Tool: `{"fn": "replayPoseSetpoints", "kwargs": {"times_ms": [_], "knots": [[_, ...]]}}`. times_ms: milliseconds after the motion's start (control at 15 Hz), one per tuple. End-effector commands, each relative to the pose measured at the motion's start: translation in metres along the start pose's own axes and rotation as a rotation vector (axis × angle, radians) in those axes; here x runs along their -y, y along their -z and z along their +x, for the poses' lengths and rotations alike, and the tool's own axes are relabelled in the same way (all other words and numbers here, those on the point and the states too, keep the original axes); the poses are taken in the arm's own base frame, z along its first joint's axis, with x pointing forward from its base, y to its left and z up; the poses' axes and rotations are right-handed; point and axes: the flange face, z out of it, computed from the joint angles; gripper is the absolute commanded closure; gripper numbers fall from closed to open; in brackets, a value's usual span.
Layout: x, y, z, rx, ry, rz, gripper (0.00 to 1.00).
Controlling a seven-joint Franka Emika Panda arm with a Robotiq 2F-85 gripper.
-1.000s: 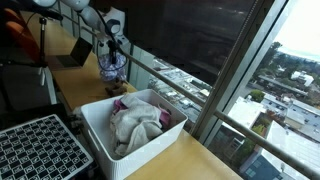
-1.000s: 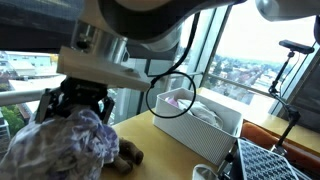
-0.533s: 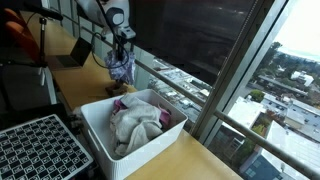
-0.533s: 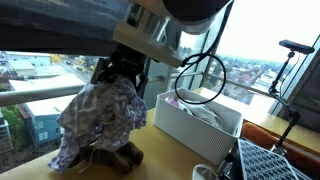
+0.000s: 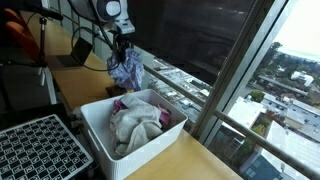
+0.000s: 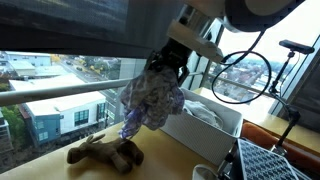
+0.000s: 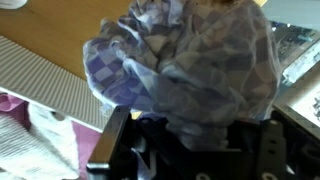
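Cloth aloft, pinched at its top by the hand.
Checked cloth (image 6: 150, 100) hung bunched and clear of the worktop (image 6: 60, 172), long axis vertical, straight below the hand (image 6: 165, 66). The hand's fingers were clamped on the cloth's upper folds. Bin (image 6: 195, 132) stood near, off to one side of the hanging cloth, with pale laundry (image 5: 135, 122) inside. Brown toy (image 6: 105, 155) lay on the worktop below the cloth, apart from it.
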Motion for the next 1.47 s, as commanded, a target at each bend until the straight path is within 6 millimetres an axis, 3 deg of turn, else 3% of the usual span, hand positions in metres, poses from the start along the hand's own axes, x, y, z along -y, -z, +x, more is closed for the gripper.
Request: {"fn": "replayPoseSetpoints", "kwargs": {"times_ms": [0,600,867,1067,1400], "knots": [[-0.072,0.042,0.008,-0.083,-0.110,-0.016,1.00],[-0.236,0.140,0.059,-0.213,-0.248,-0.129,1.00],[-0.302,0.189,0.081,-0.221,-0.190,-0.140,1.00],[-0.307,0.174,0.086,-0.196,-0.131,-0.135,1.00],[-0.285,0.113,0.088,-0.128,-0.039,-0.119,1.00]]}}
